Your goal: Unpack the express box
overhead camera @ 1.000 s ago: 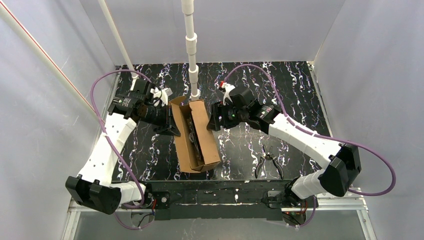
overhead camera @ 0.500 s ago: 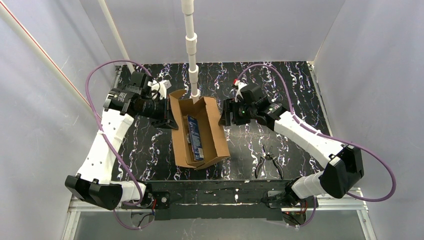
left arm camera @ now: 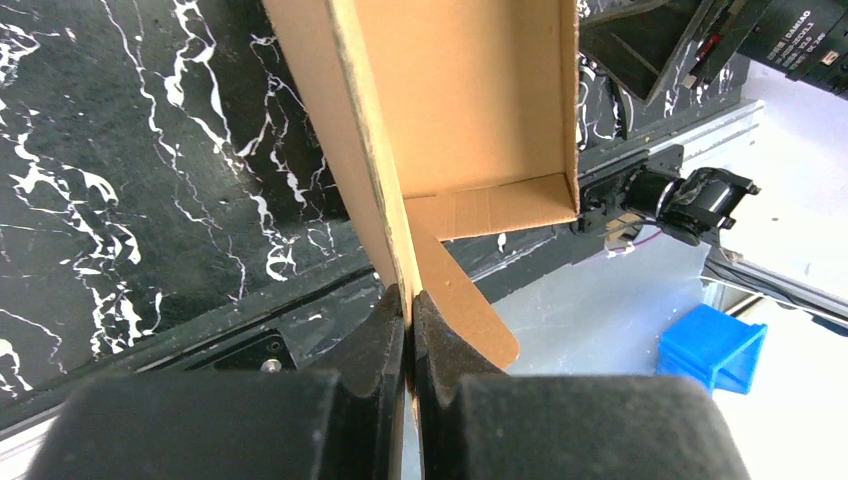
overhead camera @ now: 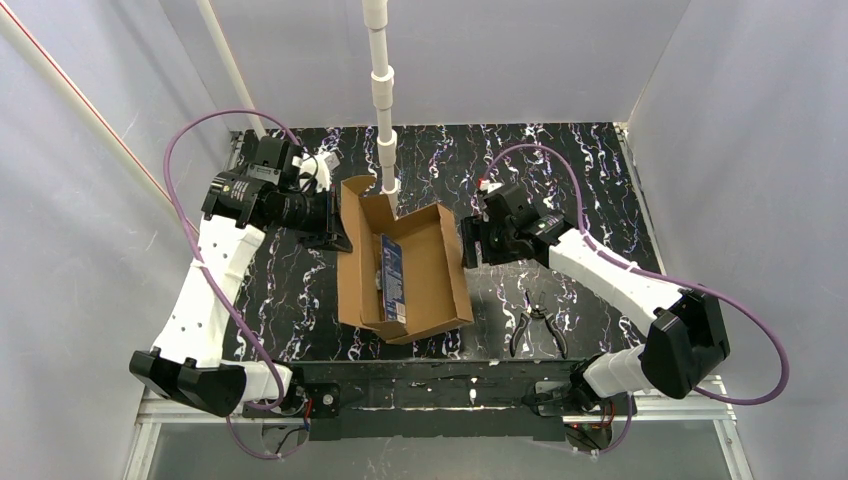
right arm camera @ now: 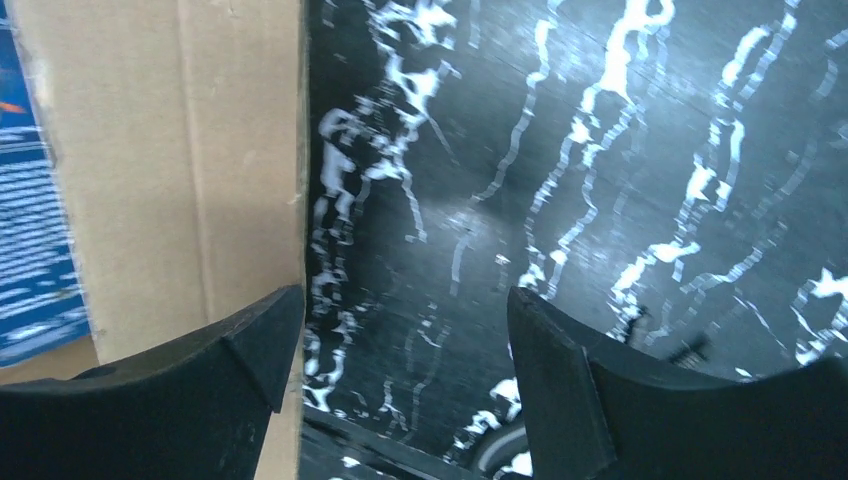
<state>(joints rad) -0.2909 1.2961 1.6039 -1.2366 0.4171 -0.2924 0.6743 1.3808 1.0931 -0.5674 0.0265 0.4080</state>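
Cardboard lid (overhead camera: 435, 275) lying flat, one wall pinned.
Mid-table, the express box (overhead camera: 355, 295) sits open; the left gripper (left arm camera: 410, 300) is clenched on its left wall (probably to anchor it), while the right gripper (right arm camera: 405, 320), jaws spread and grasping nothing, hovers at the lid's outer edge, well placed to reach inside. Count: one box, one blue pack (overhead camera: 392, 275) within, one pair of pliers (overhead camera: 537, 328) on the table (overhead camera: 560, 180).

The express box (overhead camera: 440, 265) is matt brown cardboard, with rough cut edges. The bench (overhead camera: 590, 180) looks like smooth black marble with white veins. The fingers (right arm camera: 570, 400) are matt black plastic.
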